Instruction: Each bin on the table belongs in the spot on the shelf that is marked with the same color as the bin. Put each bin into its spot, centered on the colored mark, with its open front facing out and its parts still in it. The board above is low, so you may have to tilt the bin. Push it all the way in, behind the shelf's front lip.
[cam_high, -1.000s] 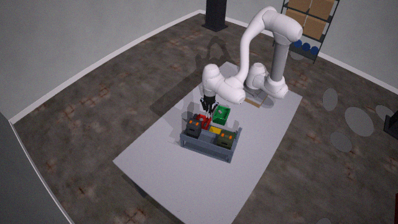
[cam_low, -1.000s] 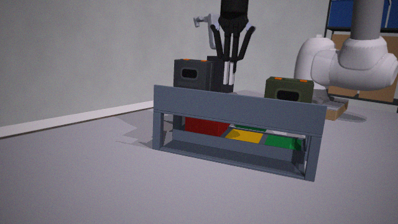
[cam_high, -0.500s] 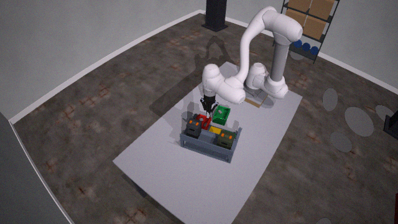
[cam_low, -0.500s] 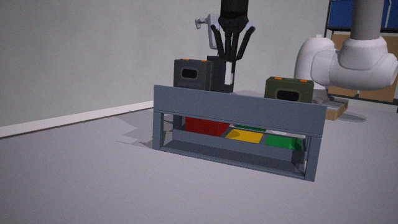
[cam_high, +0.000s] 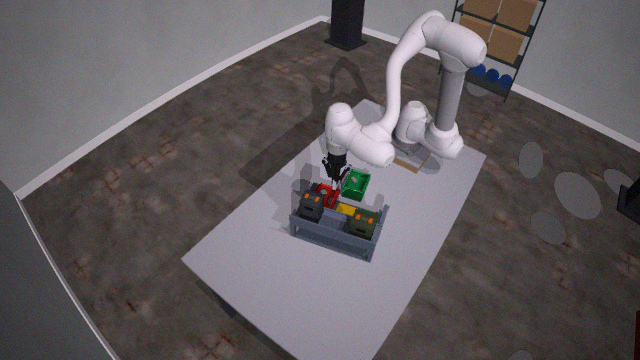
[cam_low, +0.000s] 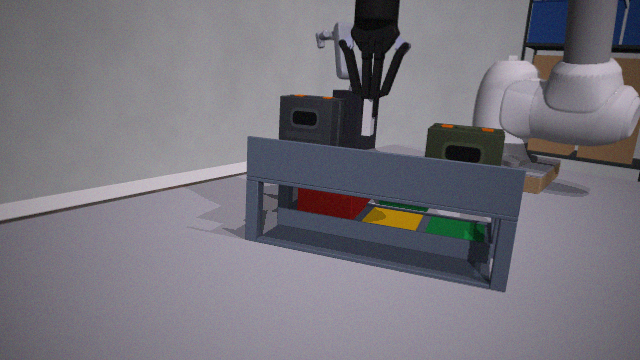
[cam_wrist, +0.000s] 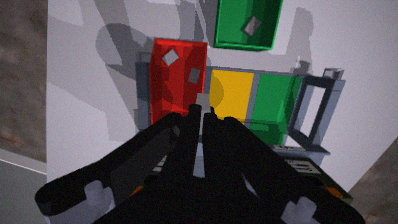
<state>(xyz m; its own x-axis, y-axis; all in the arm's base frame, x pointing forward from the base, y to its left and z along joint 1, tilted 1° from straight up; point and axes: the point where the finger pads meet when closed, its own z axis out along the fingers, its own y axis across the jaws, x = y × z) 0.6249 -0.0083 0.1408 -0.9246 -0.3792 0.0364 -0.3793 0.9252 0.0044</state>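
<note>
Your claw is pointing down with its fingers drawn fully together, gripping nothing, and it is hovering above the bench, beside the shelf. In the wrist view, you are seeing its tip overlapping the right edge of the red bin; whether the two are touching, you cannot tell. That bin is sitting at one end of the shelf, and its open side is showing two small grey parts.

The green bin is standing on the bench just outside the shelf, near the red one, and is holding a light part. Between the red bin and the green mark, the yellow mark is lying uncovered, and the green mark is also waiting without its bin.

On the shelf's top, a dark grey case is standing over the red bin's end, while an olive case is standing toward the other end.
</note>
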